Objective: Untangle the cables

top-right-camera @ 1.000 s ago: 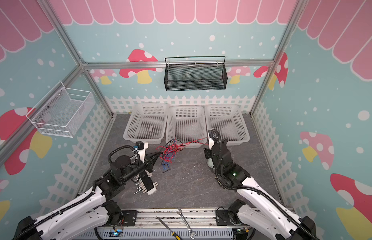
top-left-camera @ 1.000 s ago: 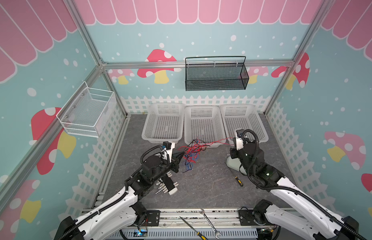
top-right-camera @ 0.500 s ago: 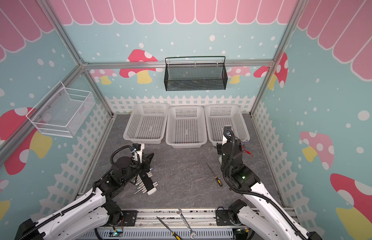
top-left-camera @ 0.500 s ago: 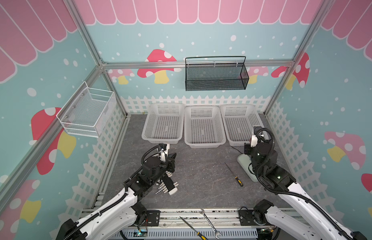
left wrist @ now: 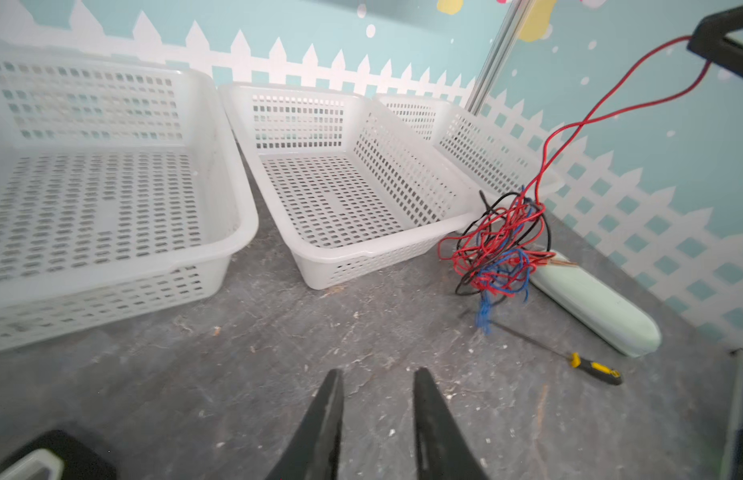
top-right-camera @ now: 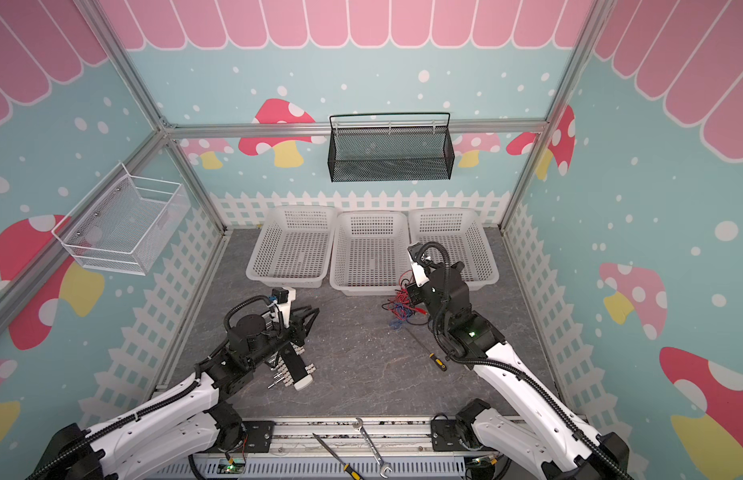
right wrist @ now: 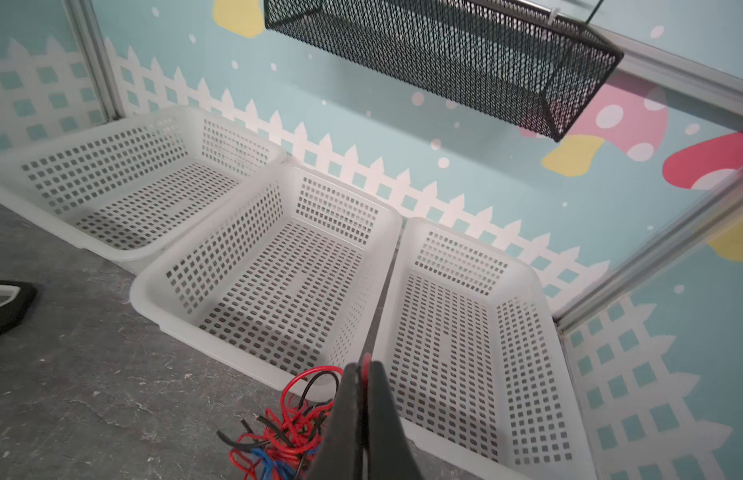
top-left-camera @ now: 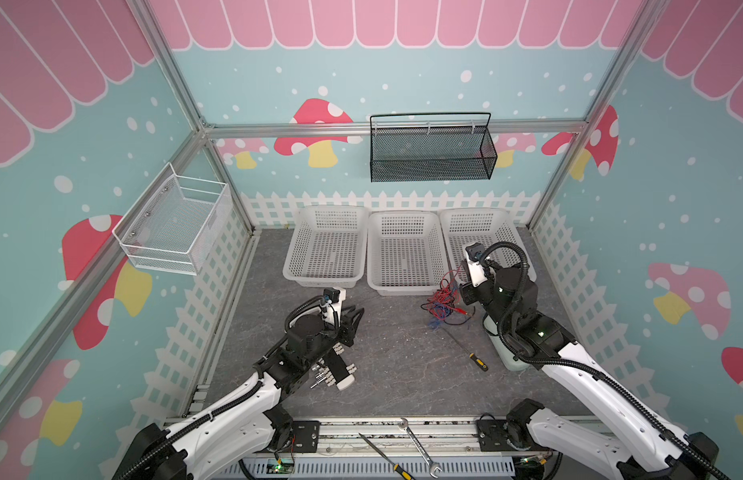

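Left basket [top-left-camera: 297, 249], middle basket [top-left-camera: 403, 289], right basket [top-left-camera: 478, 220] sitting side by side along back of table [top-left-camera: 403, 374]. Mesh basket [top-left-camera: 432, 149] hanging on back wall above them; wire basket [top-left-camera: 174, 224] hanging on left wall. Cables [top-left-camera: 444, 305] hanging bunched before gap between middle and right baskets, one strand rising to right gripper [right wrist: 363, 365] above. Screwdriver [top-left-camera: 461, 345] lying just before bunch, oblong case [top-left-camera: 507, 357] lying right of it. Left gripper [top-left-camera: 355, 318] hovering before left basket, well apart from cables.

Clear across mid-bench [top-left-camera: 394, 374]; blocked at 12 o'clock by baskets [top-left-camera: 404, 288], 2 to 4 o'clock by cables [top-left-camera: 444, 301], screwdriver [top-left-camera: 463, 348].
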Controlling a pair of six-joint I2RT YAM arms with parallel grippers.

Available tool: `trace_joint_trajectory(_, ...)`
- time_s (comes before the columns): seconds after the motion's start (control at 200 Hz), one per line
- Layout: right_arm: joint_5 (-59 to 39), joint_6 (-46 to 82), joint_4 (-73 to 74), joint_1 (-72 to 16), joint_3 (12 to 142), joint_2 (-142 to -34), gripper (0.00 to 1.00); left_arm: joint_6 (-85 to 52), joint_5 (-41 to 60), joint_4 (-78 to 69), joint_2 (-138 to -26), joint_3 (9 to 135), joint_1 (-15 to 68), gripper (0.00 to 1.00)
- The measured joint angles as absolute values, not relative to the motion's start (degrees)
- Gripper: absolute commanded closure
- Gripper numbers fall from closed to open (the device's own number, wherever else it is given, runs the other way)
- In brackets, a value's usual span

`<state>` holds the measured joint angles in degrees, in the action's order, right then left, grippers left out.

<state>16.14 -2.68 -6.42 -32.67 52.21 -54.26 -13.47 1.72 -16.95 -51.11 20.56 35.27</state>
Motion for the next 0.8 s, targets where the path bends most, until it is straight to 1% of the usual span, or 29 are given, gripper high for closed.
trace_joint_trajectory(0.08, 12.69, -3.22, -5.74, -32.67, 53.17, -54.26, 1.0, -12.43, 2.66, -19.94, -52.45, 19.7, 35.35, 0.45)
trace_joint_trajectory(0.215, 6.61, -3.9, -5.28, -32.67, 54.35, -54.85, 1.0, -10.92, 4.03, -24.01, -54.59, 18.65, 36.07, 0.4)
trace_joint_trajectory(0.305, 3.07, -4.25, -5.13, -32.67, 55.37, -56.1, 1.0, -9.61, 4.86, -26.09, -56.05, 18.65, 37.1, 0.33)
trace_joint_trajectory(0.32, 2.33, -4.29, -5.15, -32.67, 55.59, -56.36, 1.0, -9.17, 4.97, -26.48, -56.34, 18.68, 37.39, 0.28)
trace_joint_trajectory(0.335, 1.76, -4.32, -5.15, -32.67, 55.77, -56.55, 1.0, -8.95, 5.06, -26.85, -56.6, 18.68, 37.65, 0.26)
trace_joint_trajectory(0.355, 0.89, -4.36, -5.17, -32.67, 56.07, -56.88, 1.0, -8.38, 5.13, -27.31, -57.01, 18.68, 38.0, 0.14)
trace_joint_trajectory(0.38, -0.14, -4.38, -5.15, -32.67, 56.45, -57.21, 1.0, -7.88, 5.23, -28.01, -57.67, 18.72, 38.57, 0.09)
trace_joint_trajectory(0.39, -0.56, -4.45, -5.17, -32.67, 56.6, -57.36, 1.0, -7.57, 5.23, -28.25, -57.84, 18.72, 38.76, 0.03)
trace_joint_trajectory(0.405, -1.26, -4.47, -5.19, -32.67, 56.88, -57.58, 1.0, -7.7, 5.26, -28.75, -58.28, 18.79, 39.09, 0.01)
trace_joint_trajectory(0.61, -8.4, -4.64, -4.97, -32.67, 59.13, -58.83, 1.0, -5.54, 6.07, -34.24, -67.59, 23.16, 42.44, 0.01)
trace_joint_trajectory(0.8, -12.38, -4.4, -4.62, -32.69, 59.35, -59.24, 1.0, -5.56, 4.93, -44.66, -77.56, 26.61, 43.81, 0.03)
